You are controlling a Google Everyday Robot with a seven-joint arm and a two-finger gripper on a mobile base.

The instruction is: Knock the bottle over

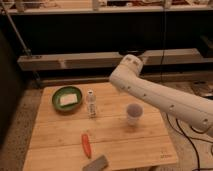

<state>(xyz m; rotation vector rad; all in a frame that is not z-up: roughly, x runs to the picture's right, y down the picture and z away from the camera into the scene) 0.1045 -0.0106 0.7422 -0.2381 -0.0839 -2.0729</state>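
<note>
The small clear bottle [91,103] with a white cap stands upright on the wooden table [55,135], left of the middle. My white arm reaches in from the right, its bend [128,69] above the table's far edge. My gripper [119,89] sits at the arm's lower left end, mostly hidden behind the arm, to the right of the bottle and a little above its cap, apart from it.
A translucent white cup [134,112] stands right of the bottle, under the arm. A green bowl [67,97] holding a white object sits at the far left. A red-orange object [86,145] and a grey object [96,163] lie near the front edge. Shelves run behind the table.
</note>
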